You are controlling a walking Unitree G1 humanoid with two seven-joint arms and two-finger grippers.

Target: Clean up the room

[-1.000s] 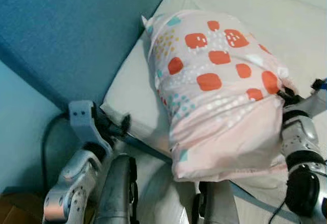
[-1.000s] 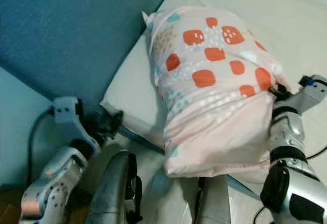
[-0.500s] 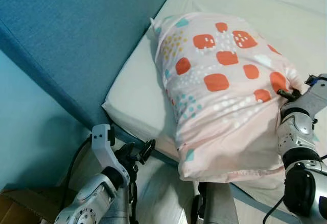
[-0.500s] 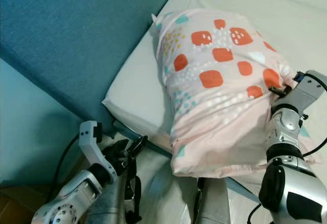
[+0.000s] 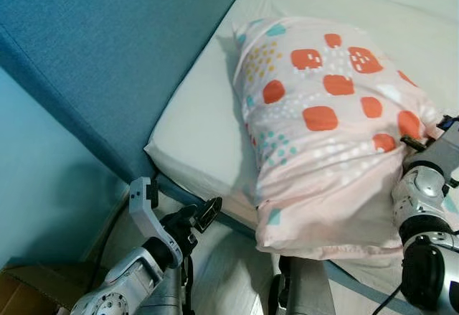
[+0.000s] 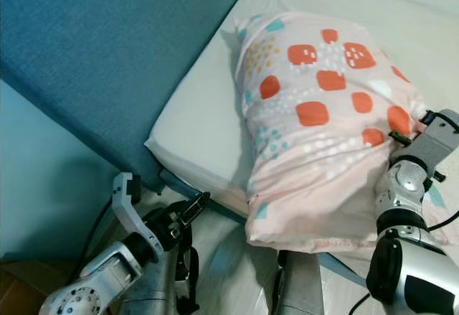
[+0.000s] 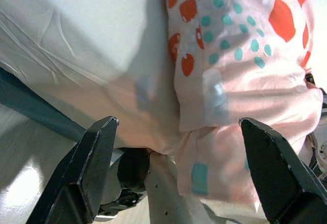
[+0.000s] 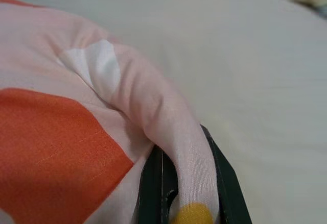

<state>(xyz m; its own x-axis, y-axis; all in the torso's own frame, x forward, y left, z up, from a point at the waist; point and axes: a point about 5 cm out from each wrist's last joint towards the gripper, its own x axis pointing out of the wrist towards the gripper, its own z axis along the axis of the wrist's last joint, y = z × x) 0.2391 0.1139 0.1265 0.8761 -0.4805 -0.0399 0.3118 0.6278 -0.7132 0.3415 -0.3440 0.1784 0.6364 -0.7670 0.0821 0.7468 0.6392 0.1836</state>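
— Count and position?
— I log one plump pink pillow with orange squares and teal dots (image 5: 326,128), lying on the white-sheeted mattress (image 5: 193,125) beside the blue upholstered headboard (image 5: 93,49).
— Grippers?
— Two. My right gripper (image 8: 179,183) pinches a pillow fold; my left gripper (image 7: 179,168) spread wide, holding nothing.

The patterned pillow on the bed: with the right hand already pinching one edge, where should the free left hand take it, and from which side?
Probably the pillow's loose near-left corner, approached from the bed's near side. The left hand is open and faces it; the right hand pinches a fold opposite.
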